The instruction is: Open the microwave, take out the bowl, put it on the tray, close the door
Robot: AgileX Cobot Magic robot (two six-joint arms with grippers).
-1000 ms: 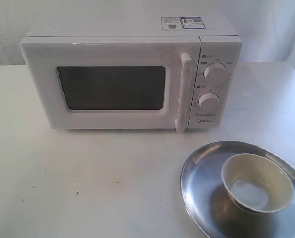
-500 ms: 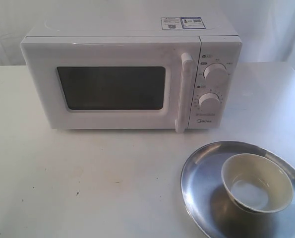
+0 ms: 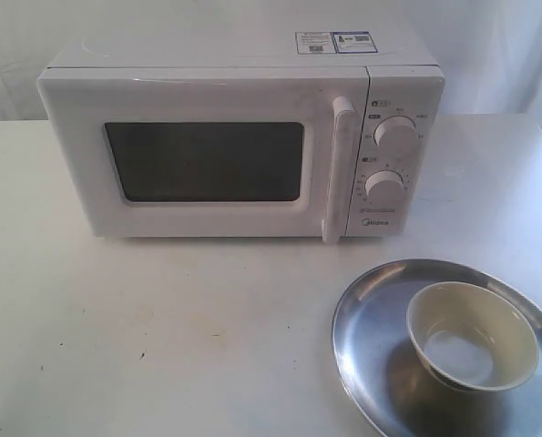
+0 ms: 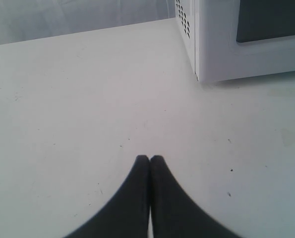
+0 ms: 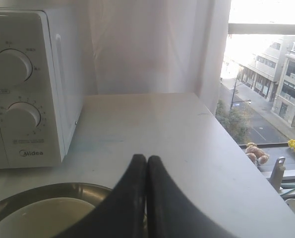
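The white microwave (image 3: 234, 137) stands at the back of the table with its door (image 3: 198, 159) shut, the bar handle (image 3: 337, 168) upright beside the two dials. At the front right, the cream bowl (image 3: 472, 335) sits upright on the steel tray (image 3: 371, 319). Neither arm shows in the exterior view. My left gripper (image 4: 149, 157) is shut and empty over bare table, short of the microwave's corner (image 4: 206, 44). My right gripper (image 5: 146, 157) is shut and empty, just past the tray (image 5: 48, 191) and bowl (image 5: 43, 215), to the side of the microwave's dial panel (image 5: 18, 84).
The white table (image 3: 161, 328) runs wide in front of and left of the microwave. A white curtain hangs behind. In the right wrist view the table's edge (image 5: 236, 144) drops off beside a window looking onto a street.
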